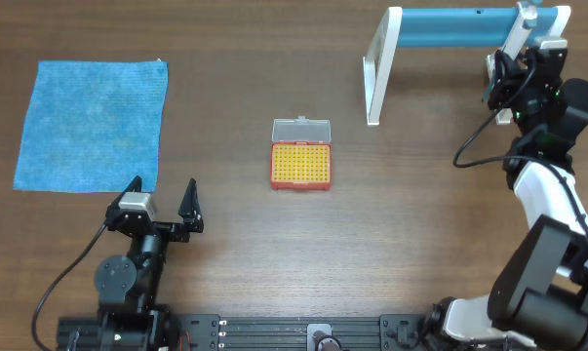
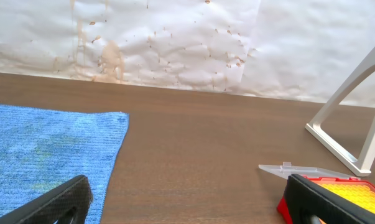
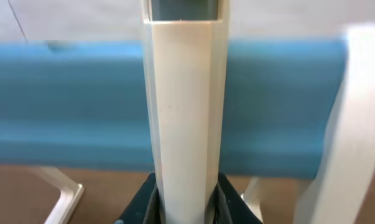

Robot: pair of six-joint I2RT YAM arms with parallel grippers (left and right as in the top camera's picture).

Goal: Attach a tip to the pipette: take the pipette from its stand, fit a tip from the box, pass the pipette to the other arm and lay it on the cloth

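Top view is showing the right tool (image 1: 505, 78) sitting at the stand (image 1: 450, 27) in the surface's (image 1: 274, 273) far right corner, while the left tool (image 1: 163, 188) is resting, spread wide, near the cloth (image 1: 91, 125) and well apart from the tip box (image 1: 300, 166). Right wrist view is adding detail: its fingers (image 3: 137, 205) are pinching the white pipette (image 3: 184, 112), standing upright before the stand's blue bar (image 3: 63, 106).

Overhead camera looks down on the table (image 1: 411, 253); low left wrist camera shares its cloth (image 2: 38, 155) and tip box (image 2: 352, 194); right wrist camera hugs the pipette (image 3: 184, 112).
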